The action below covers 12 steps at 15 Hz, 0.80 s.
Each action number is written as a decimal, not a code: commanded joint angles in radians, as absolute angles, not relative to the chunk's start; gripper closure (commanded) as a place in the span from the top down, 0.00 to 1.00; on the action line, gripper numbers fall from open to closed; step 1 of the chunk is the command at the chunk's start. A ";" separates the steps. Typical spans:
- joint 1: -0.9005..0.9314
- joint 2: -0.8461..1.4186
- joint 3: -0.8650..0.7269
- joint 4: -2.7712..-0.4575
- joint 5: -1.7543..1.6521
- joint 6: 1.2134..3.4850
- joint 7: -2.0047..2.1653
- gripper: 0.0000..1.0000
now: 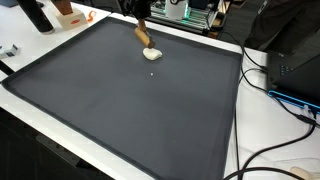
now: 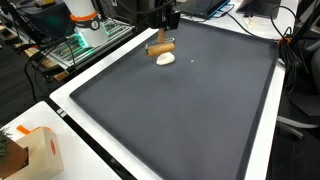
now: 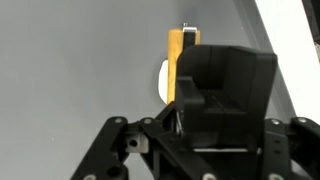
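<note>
The gripper (image 2: 164, 36) hangs over the far part of the black mat (image 2: 190, 120), its jaws apparently pinched narrow on a short wooden bar (image 2: 160, 46), though the wrist view hides the fingertips. The bar looks lifted clear of the mat, so the pick-up seems done and no set-down has happened. It is cylindrical and tan, yellow-orange in the wrist view (image 3: 176, 60). Just beneath it lies a small white lump (image 2: 166, 58), rounded and smooth. The mat is matte and rimmed by white tabletop (image 2: 70, 105)
</note>
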State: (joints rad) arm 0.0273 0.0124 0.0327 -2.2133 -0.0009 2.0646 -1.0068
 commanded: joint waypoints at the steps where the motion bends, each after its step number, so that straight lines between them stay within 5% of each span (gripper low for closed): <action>1: 0.025 -0.010 0.032 -2.282 0.010 2.184 -1.200 0.19; 12: 0.020 0.058 0.038 -2.296 0.161 2.242 -1.528 0.19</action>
